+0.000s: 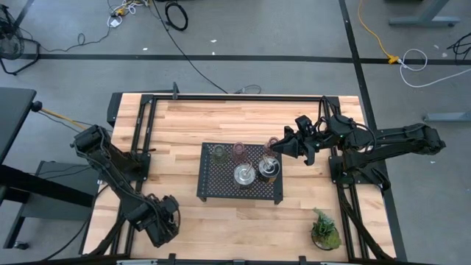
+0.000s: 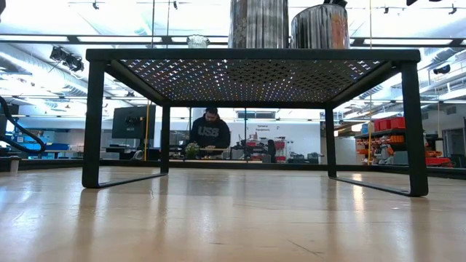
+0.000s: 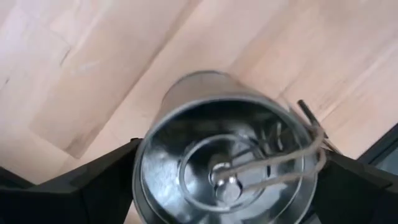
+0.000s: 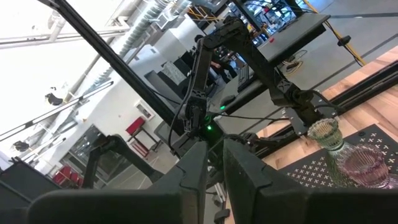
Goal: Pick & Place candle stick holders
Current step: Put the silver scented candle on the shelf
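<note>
A shiny silver candle stick holder (image 3: 224,162) stands on the wooden table near its front left corner. My left gripper (image 3: 230,152) points down over it, open, one finger on each side of its wall; in the high view the gripper (image 1: 163,221) hides it. Two more silver holders (image 1: 244,174) (image 1: 268,169) stand on the black perforated tray (image 1: 210,188). The greenish (image 1: 219,152), pink (image 1: 240,151) and reddish (image 1: 272,143) glass cups stand along the tray's far edge. My right gripper (image 1: 283,143) hangs slightly open and level above the tray's far right corner, holding nothing.
A small potted plant (image 1: 325,230) stands near the table's front right corner. The tray stands on thin legs (image 2: 92,124) in the middle of the table. Black frame rails (image 1: 235,98) run along the table's far and side edges. A person (image 2: 210,132) sits far behind.
</note>
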